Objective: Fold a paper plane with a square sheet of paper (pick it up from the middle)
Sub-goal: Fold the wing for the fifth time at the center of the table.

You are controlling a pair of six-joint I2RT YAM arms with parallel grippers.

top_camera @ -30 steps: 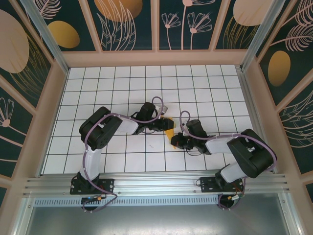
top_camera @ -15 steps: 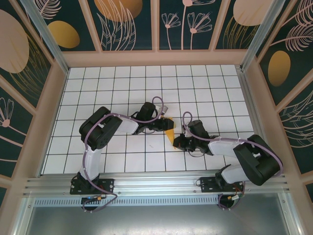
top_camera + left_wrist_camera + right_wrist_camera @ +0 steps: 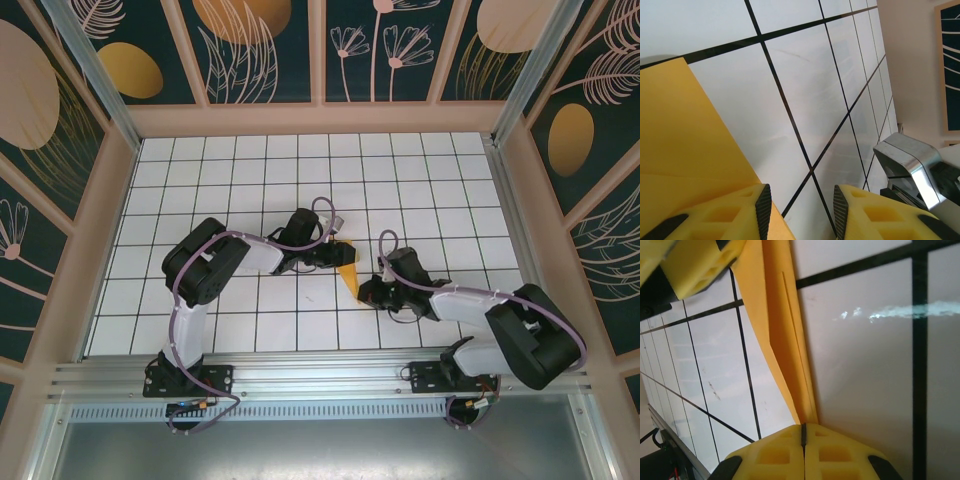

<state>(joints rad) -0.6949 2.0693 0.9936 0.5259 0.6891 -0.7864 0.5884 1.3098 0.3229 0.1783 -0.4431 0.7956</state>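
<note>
Shifting toward 4 o'clock is noted for the right fingers (image 3: 775, 452), pinched shut on the tip of the sheet of paper (image 3: 782, 340). The left fingers (image 3: 735, 212) are held half-open, gripping nothing. The crease is judged tightened.

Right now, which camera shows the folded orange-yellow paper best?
Right wrist: the folded paper runs long and narrow, its crease and layered edges clear, tapering to the closed fingertips of the right gripper. Top external gives it as a small wedge between the arms. Left wrist gives one flat corner, cropped at the frame edge.
</note>
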